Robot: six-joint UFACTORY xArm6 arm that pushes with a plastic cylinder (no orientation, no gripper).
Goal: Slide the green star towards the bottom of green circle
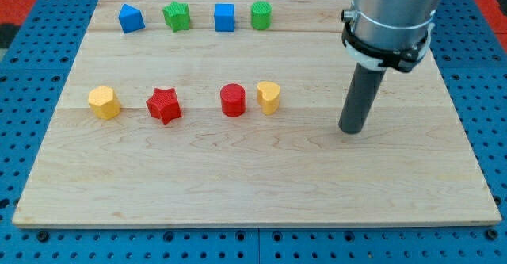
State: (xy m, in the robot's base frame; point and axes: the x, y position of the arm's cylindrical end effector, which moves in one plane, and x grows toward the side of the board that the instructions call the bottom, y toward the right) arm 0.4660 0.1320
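Note:
The green star (177, 16) sits near the board's top edge, between a blue triangular block (131, 17) on its left and a blue cube (225, 17) on its right. The green circle (261, 15) stands right of the blue cube, in the same row. My tip (352, 129) rests on the board at the view's right, far from both green blocks, below and to the right of the green circle.
A middle row holds a yellow hexagon (104, 102), a red star (164, 105), a red circle (233, 100) and a yellow heart (268, 97). The wooden board (253, 177) lies on a blue perforated table.

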